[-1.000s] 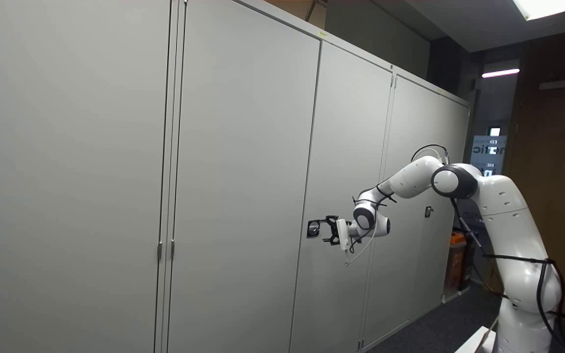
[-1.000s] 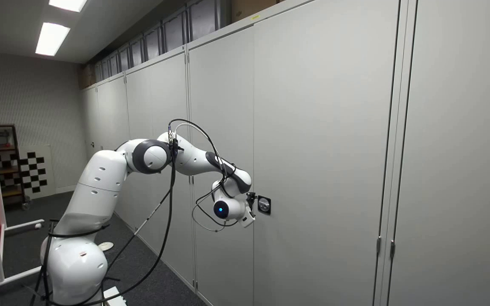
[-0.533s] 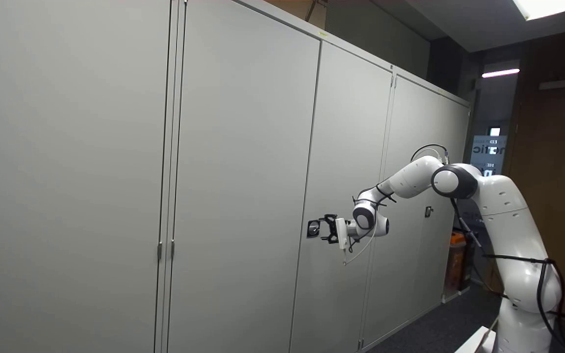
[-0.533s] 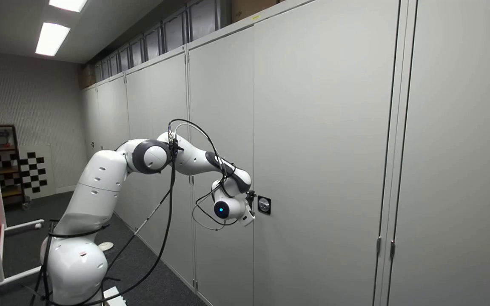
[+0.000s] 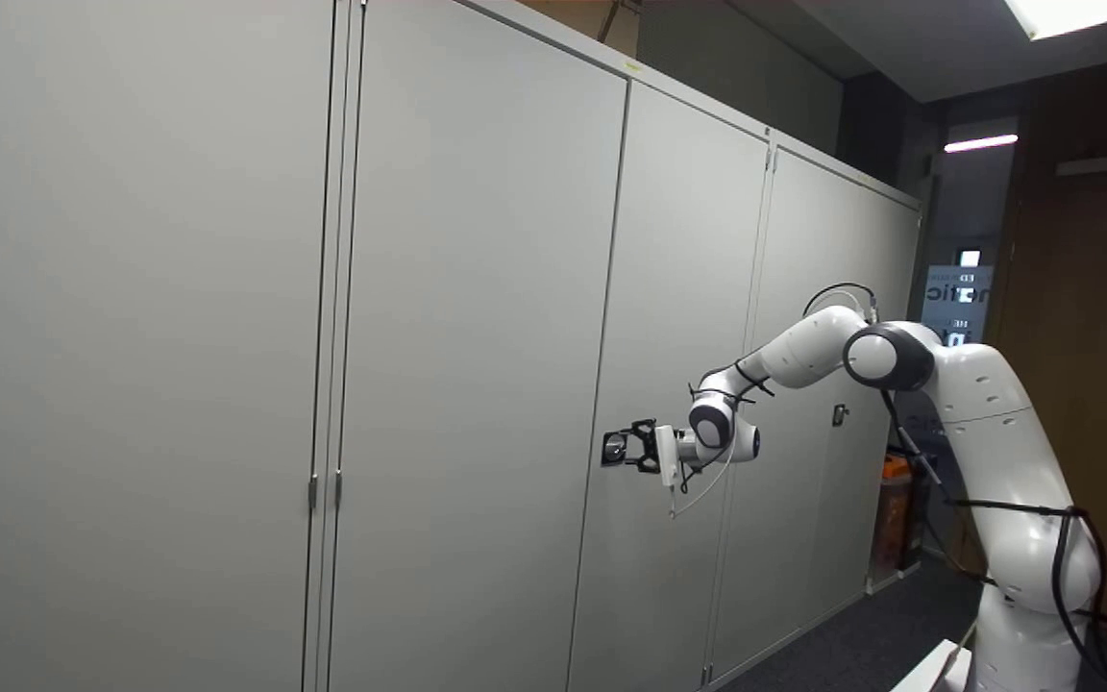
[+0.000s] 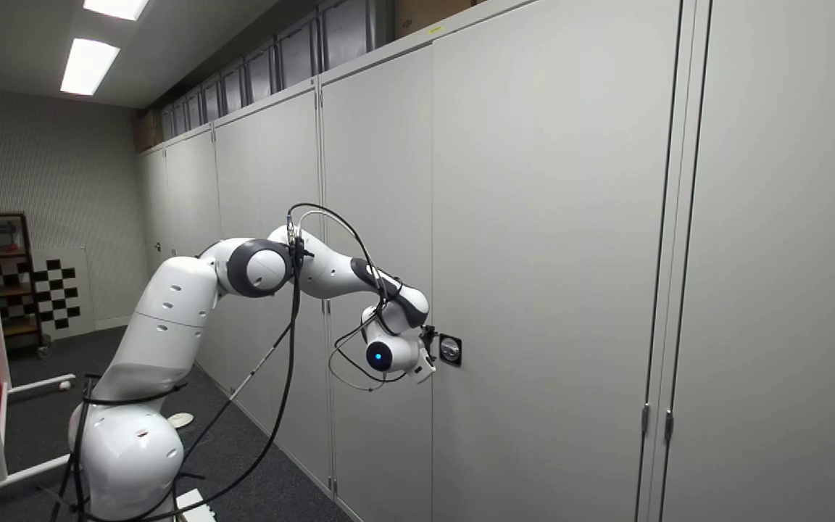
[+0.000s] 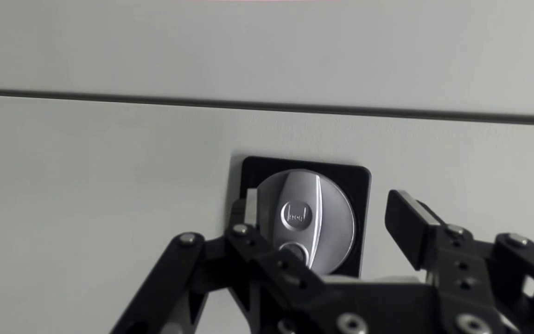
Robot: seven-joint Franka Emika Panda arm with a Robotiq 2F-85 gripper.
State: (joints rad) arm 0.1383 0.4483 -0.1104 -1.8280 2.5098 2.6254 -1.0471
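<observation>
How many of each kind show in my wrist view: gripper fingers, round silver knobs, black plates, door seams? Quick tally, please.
Gripper fingers: 2
Round silver knob: 1
Black plate: 1
Door seam: 1
Total: 5

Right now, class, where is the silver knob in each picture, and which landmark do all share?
In an exterior view: knob lower middle, right of door gap.
In an exterior view: knob likewise.
Wrist view: knob lower middle, below door gap.
Shared landmark: door gap.

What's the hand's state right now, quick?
Hand: open, holding nothing, jaws apart close to the silver knob; whether it touches the knob cannot be told.
</observation>
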